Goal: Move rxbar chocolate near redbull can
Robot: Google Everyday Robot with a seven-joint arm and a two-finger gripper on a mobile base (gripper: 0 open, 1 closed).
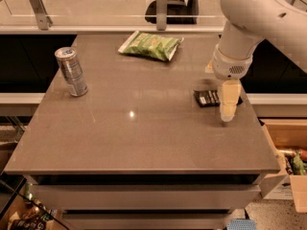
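Note:
The rxbar chocolate (pixel 207 98) is a flat black bar with white lettering, lying near the right edge of the grey table (pixel 144 138). My gripper (pixel 228 110) hangs from the white arm right over the bar's right end, its pale fingers pointing down and hiding that end. The redbull can (pixel 71 72) stands upright at the far left of the table, silver with blue marks near its lid. The bar and the can are far apart, with most of the table's width between them.
A green chip bag (pixel 151 45) lies at the back middle of the table. A glass rail with metal posts (pixel 162 6) runs behind the table. A cardboard box (pixel 288 152) with items stands on the floor to the right.

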